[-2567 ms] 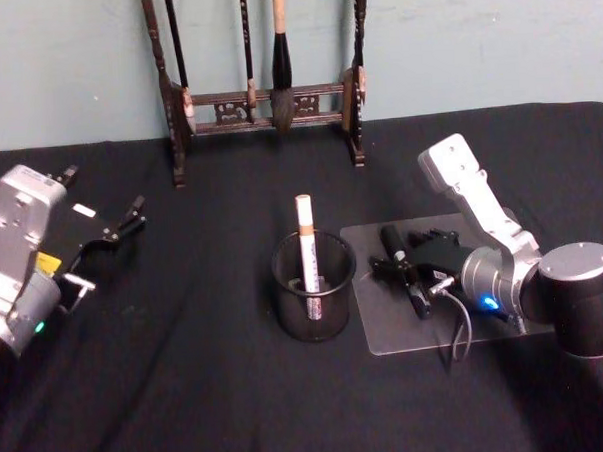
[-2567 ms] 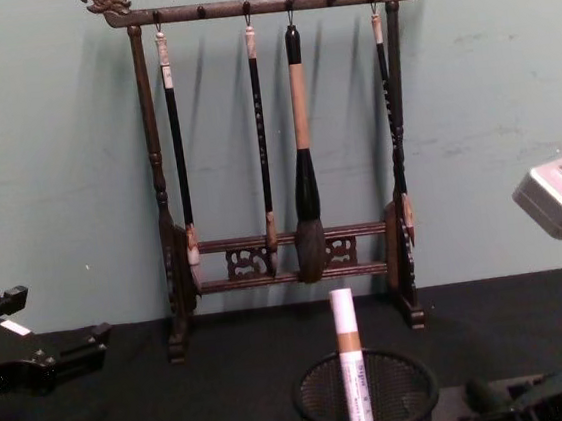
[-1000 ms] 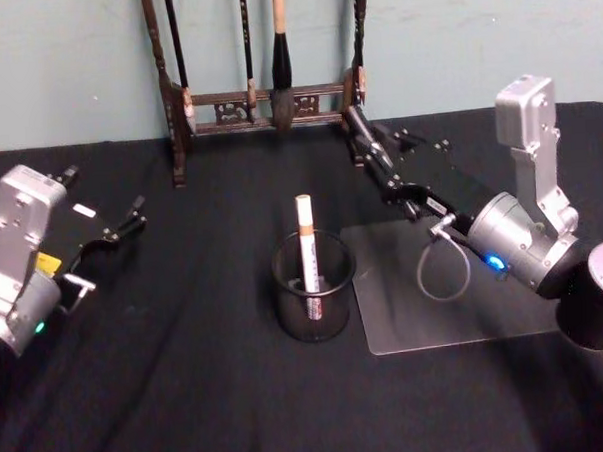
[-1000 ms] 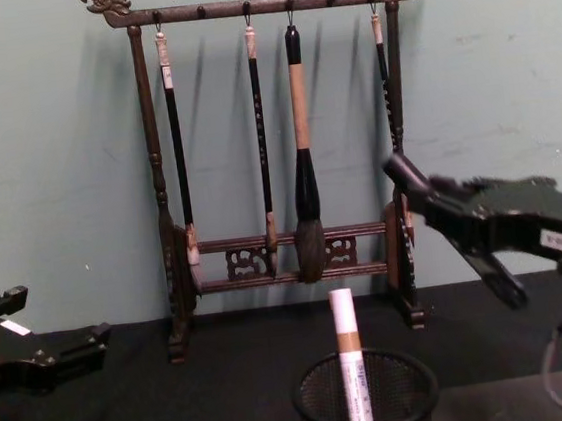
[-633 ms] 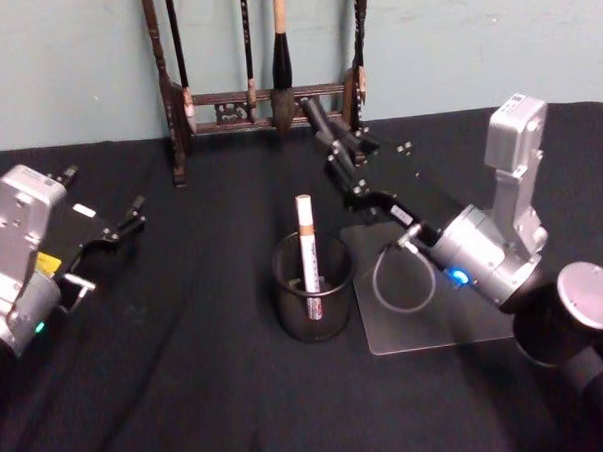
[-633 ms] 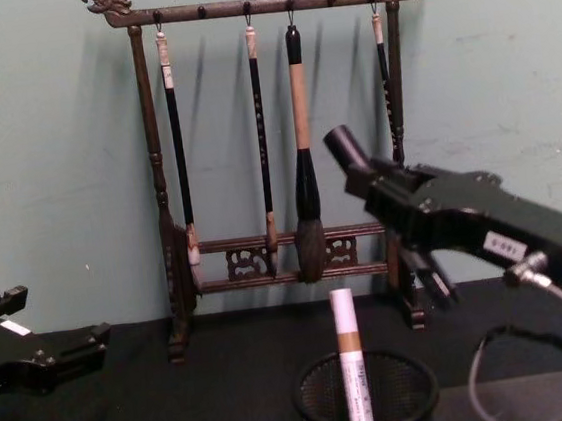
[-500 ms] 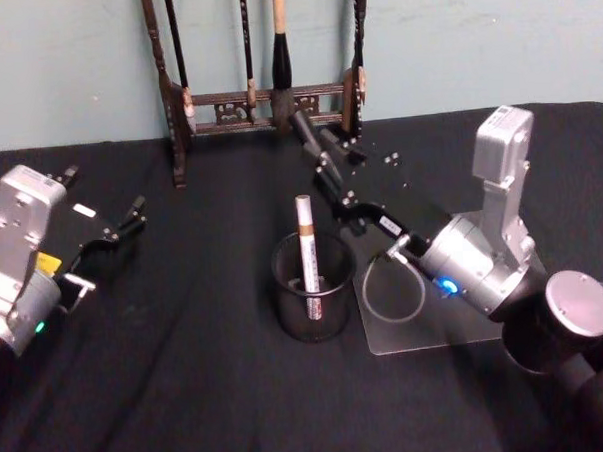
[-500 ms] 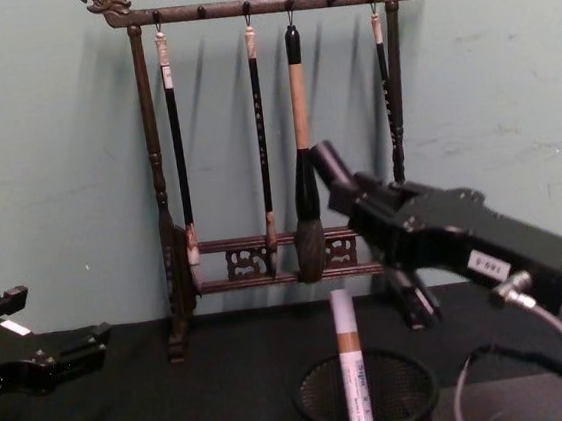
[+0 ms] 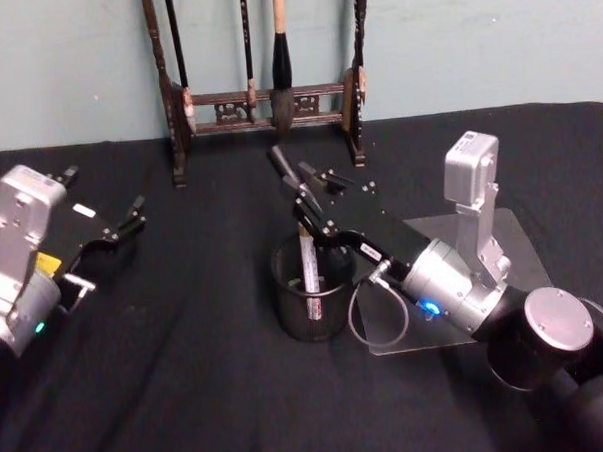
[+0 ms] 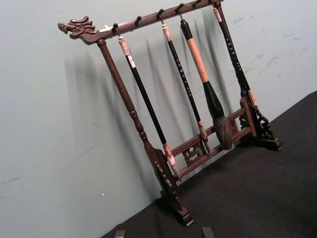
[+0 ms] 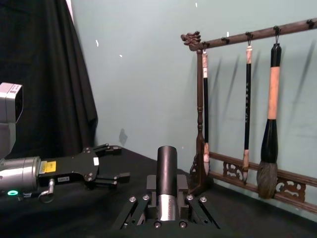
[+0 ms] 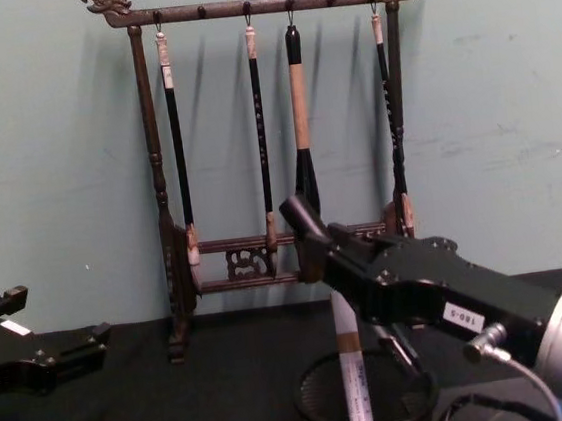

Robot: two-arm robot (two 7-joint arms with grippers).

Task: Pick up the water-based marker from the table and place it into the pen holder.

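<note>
Water-based marker (image 9: 284, 169): where is it now?
— Raised over the pen holder (image 9: 304, 321) and tilted. I have its black barrel pinched in my right gripper (image 9: 305, 198).
— Anything in the cup?
— A white marker (image 9: 307, 261), standing upright.
— The left gripper (image 9: 107, 244)?
— Parked low at the left of the black table (image 9: 189, 391), fingers spread.

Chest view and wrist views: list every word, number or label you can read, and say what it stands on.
On the right gripper, holding the black marker: white label, perhaps "180-5", blurred.
In the pen holder: print on the white marker, too small to read.
On the left gripper: yellow label and white sticker, too small to read.
</note>
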